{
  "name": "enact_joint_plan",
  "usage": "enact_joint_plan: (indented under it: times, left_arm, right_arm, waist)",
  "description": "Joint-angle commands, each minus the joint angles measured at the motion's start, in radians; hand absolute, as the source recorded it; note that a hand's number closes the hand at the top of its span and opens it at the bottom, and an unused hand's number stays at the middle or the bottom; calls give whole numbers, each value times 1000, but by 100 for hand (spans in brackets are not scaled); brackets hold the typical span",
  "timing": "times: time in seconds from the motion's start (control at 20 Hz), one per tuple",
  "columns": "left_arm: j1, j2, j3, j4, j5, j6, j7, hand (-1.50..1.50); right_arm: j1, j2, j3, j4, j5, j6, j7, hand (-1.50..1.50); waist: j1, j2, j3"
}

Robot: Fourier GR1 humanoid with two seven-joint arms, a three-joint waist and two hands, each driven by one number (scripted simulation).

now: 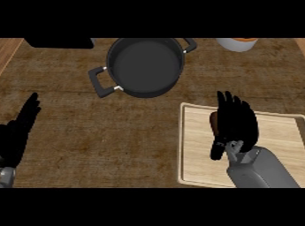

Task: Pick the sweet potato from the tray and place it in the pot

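Covering the sweet potato [214, 122], right hand [235, 121] fingers seemingly straight; left hand [12, 132] released.

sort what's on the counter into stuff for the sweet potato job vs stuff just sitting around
For the job: sweet potato, tray, pot, right hand.
Just there: resting left hand, white bowl and dark object at the far edge.

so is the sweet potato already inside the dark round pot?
No. The dark round pot holds nothing, and the brown sweet potato shows at the right hand over the light wooden tray.
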Motion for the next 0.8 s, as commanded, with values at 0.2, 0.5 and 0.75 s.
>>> enact_joint_plan:
  times: [0.2,0.5,0.75]
  left_arm:
    - [17,12,20,-17,-7,-3,39,0]
    - [-27,-18,41,25,5,-25,24,0]
    - [28,-32,34,-8,-35,-13,5,0]
  right_arm:
    - [-81,112,-22,194,57,149,194,-150]
    - [-155,202,-55,327,122,161,191,-150]
    - [-209,210,-147,415,138,187,140,-150]
  waist:
    - [-22,-4,2]
    - [-27,-2,2]
    - [-22,-3,2]
